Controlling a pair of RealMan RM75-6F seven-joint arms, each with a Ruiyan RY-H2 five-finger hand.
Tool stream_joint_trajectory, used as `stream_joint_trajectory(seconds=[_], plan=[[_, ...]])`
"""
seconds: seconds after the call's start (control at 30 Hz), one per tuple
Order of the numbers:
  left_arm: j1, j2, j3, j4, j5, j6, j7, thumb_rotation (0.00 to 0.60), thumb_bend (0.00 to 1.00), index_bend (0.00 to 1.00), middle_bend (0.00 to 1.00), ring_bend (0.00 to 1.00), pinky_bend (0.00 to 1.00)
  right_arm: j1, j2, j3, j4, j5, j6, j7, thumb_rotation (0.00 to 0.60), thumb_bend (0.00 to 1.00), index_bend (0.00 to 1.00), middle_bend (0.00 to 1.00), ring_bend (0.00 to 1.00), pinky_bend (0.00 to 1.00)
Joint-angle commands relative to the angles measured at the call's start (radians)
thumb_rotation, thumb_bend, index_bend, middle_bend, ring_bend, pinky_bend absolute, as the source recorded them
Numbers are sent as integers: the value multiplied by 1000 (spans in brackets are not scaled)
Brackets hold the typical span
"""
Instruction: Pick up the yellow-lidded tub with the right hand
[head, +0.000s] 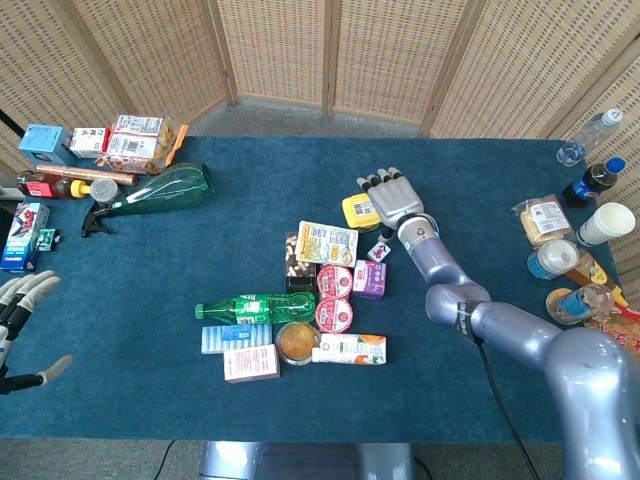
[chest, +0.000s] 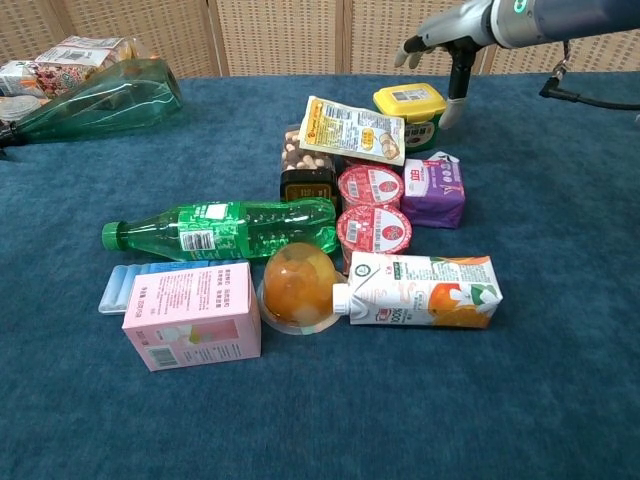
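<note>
The yellow-lidded tub (head: 357, 211) (chest: 409, 104) stands at the far end of the cluster of groceries, just behind a purple carton (chest: 433, 189). My right hand (head: 392, 198) (chest: 443, 32) hovers over the tub's right half with its fingers bent downward. In the chest view its thumb (chest: 459, 92) hangs down beside the tub's right wall; I cannot tell if it touches. Nothing is held. My left hand (head: 20, 305) lies open with spread fingers at the table's near left edge, far from the tub.
A yellow snack packet (head: 326, 242) lies against the tub's left side, on a dark nut jar (chest: 305, 170). Two red-lidded cups (chest: 370, 186), a green bottle (chest: 230, 229) and a juice carton (chest: 425, 290) lie nearer. Bottles and cups (head: 575, 250) crowd the right edge.
</note>
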Motion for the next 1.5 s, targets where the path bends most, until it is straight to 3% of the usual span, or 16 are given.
stream_joint_trajectory(seconds=[0.03, 0.13, 0.2, 0.37, 0.47, 0.67, 1.03, 1.3, 1.5], plan=[[1, 1, 0, 1, -2, 1, -4, 600, 272, 86, 86, 0, 0, 33, -38, -41, 57, 40, -29, -28, 600, 123, 12, 90, 0, 0], [4, 1, 0, 3, -4, 2, -5, 600, 271, 85, 86, 0, 0, 60, -74, -70, 117, 72, -47, -47, 600, 127, 111, 196, 12, 51], [6, 1, 1, 4, -5, 4, -8, 600, 270, 85, 86, 0, 0, 77, -101, -90, 160, 96, -61, -60, 600, 129, 214, 311, 95, 140], [17, -1, 3, 12, -9, 16, -21, 600, 271, 85, 86, 0, 0, 101, -144, -129, 231, 183, -93, -72, 600, 125, 625, 814, 622, 522], [21, -2, 4, 21, -14, 16, -28, 600, 272, 85, 86, 0, 0, 92, -137, -111, 220, 214, -79, -31, 600, 137, 738, 948, 745, 634], [15, -9, 1, 29, -17, 5, -35, 600, 272, 85, 86, 0, 0, 42, -47, -54, 82, 140, 28, 62, 600, 165, 755, 966, 775, 644], [-3, -23, -4, 28, 3, -13, -31, 600, 272, 85, 86, 0, 0, -138, 212, 65, -304, -88, 299, 267, 600, 168, 754, 965, 796, 644], [2, -21, 4, 14, 36, 1, -22, 600, 272, 84, 87, 0, 0, -267, 370, 136, -555, -206, 422, 400, 600, 168, 746, 964, 795, 644], [9, -13, 8, 11, 55, 23, -23, 600, 270, 85, 88, 0, 0, -334, 444, 162, -679, -271, 478, 441, 600, 166, 745, 961, 795, 644]])
